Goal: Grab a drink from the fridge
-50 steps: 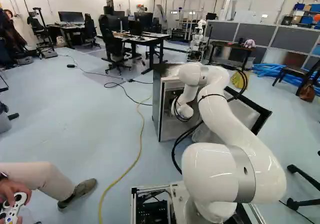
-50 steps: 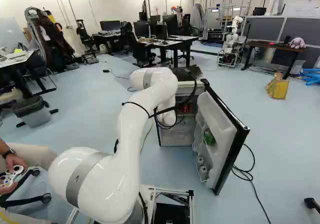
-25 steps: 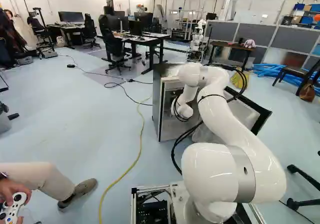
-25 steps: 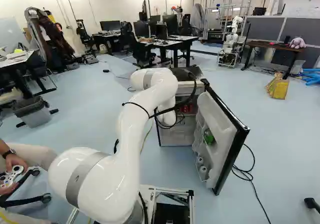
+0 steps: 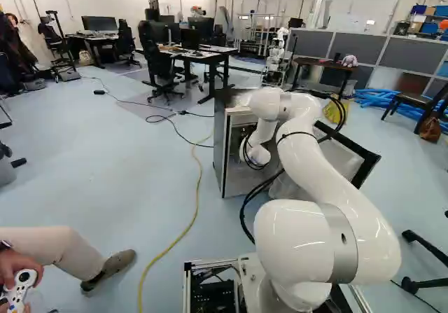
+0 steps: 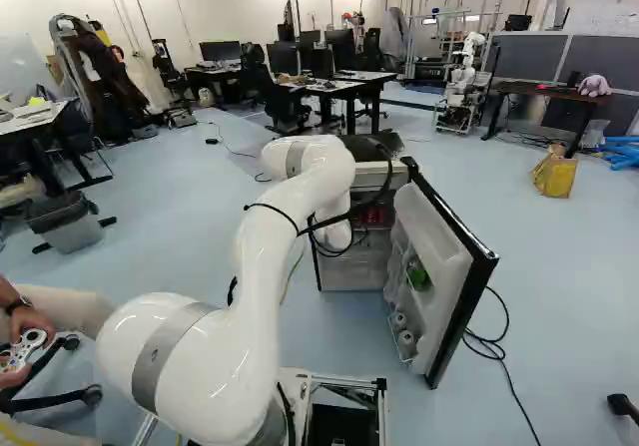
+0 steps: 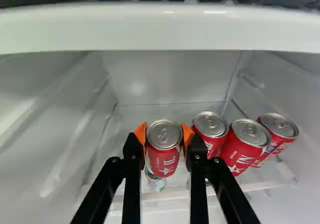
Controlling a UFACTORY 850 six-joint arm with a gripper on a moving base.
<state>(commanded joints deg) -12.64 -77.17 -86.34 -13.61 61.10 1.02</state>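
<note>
Wrist view: the jaws pinch a red can [image 7: 164, 159] with a silver top, one orange pad [image 7: 141, 133] against each side near its rim. The pinched can is inside the fridge [image 5: 219, 141], over the shelf [image 7: 260, 186], closer to the front edge than to the back wall; whether its base touches the shelf I cannot tell. Three more red cans [image 7: 243, 146] stand on the shelf in a slanting row beside it, close together, running toward the front corner by one side wall. The nearest of the three is just beside one jaw, on the outer side

In the left base view the fridge stands right of the middle, with the white arm [image 5: 336, 180] bent over toward it and its far end reaching into the open front. A yellow cable [image 5: 197, 201] runs along the floor near the fridge

In the right base view the door [image 6: 439, 231] is wide open. Its inner shelves hold a green item [image 6: 418, 274] about halfway along and two pale round items [image 6: 405, 338] near the bottom corner. Black cable [image 6: 499, 351] lies looped on the floor just beside the door. Farther off, a purple plush toy [image 6: 594, 85] sits at the right-hand end of a dark bench [image 6: 539, 89], and a yellow bag [image 6: 555, 175] is on the floor near that bench
</note>
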